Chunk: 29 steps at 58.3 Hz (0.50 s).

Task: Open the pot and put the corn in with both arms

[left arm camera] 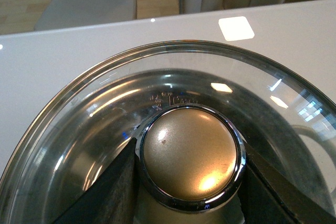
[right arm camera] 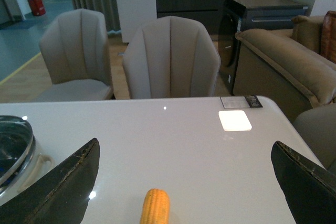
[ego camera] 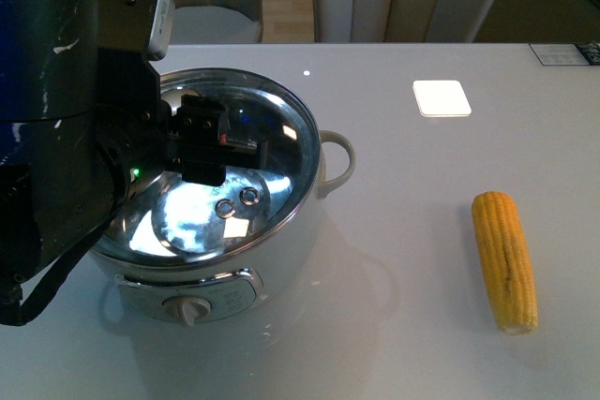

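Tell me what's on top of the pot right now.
A glass lid covers the pot, its beige knob held by the left gripper. Through the glass the steel bowl shows only reflections; the arm hides the lid's left part.

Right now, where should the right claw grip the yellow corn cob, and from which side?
Probably the middle of the yellow corn cob, across its width, from straight above. It lies flat on the white table with both long sides free, and the right claw stands open near it.
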Tool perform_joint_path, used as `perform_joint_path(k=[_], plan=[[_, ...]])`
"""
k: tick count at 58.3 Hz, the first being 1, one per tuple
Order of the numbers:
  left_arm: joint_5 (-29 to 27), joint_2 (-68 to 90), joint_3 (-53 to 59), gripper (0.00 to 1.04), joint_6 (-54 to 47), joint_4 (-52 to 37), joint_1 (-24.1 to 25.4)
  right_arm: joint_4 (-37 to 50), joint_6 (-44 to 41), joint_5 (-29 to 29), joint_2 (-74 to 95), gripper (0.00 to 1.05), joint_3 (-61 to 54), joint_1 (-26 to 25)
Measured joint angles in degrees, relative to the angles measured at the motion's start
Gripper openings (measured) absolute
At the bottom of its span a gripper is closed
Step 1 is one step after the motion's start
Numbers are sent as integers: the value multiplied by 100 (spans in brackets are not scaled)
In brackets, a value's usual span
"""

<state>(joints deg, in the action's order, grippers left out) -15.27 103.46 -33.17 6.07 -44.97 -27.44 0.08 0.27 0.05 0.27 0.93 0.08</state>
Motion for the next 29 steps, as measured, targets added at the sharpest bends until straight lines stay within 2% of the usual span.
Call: perform_joint_path(k=[9,16,29], plan=[[57,-706,-4,44,-107,466,131,0,0,0,0,96,0,0],[94,-1047,-4,44,-232,533,417,0,0,0,0,96,0,0],[297,-1547,133,44,-638,339,1429,0,0,0,0,96,0,0]])
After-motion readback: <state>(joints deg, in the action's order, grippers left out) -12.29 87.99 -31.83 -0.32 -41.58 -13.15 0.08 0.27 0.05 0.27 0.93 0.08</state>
